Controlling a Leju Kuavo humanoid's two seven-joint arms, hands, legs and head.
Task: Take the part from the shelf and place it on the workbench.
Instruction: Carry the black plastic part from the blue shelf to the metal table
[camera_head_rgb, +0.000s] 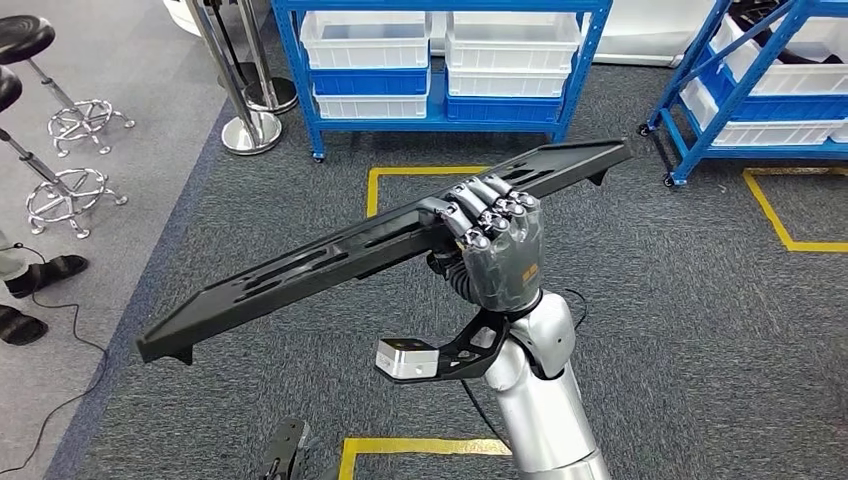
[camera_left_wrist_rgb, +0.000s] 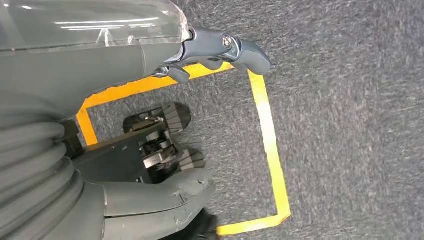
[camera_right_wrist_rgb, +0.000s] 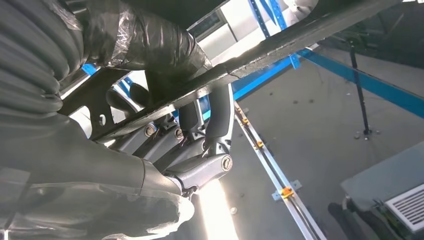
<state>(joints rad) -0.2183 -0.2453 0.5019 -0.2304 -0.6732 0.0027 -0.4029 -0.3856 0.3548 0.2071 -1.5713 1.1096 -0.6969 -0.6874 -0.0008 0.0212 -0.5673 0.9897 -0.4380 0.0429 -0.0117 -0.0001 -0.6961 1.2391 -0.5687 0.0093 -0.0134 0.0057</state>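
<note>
The right hand (camera_head_rgb: 497, 232) grips the long black part (camera_head_rgb: 300, 270) near its middle, held tilted above the carpet; it looks stiff, light, prone to tipping; the left hand (camera_left_wrist_rgb: 200, 60) hangs empty, fingers loosely apart.

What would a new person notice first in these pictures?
The long black slotted part stands out, held up across the middle of the head view by the right hand, which grips it near its centre. Behind it stands a blue shelf with white bins; yellow floor tape lies below.
</note>
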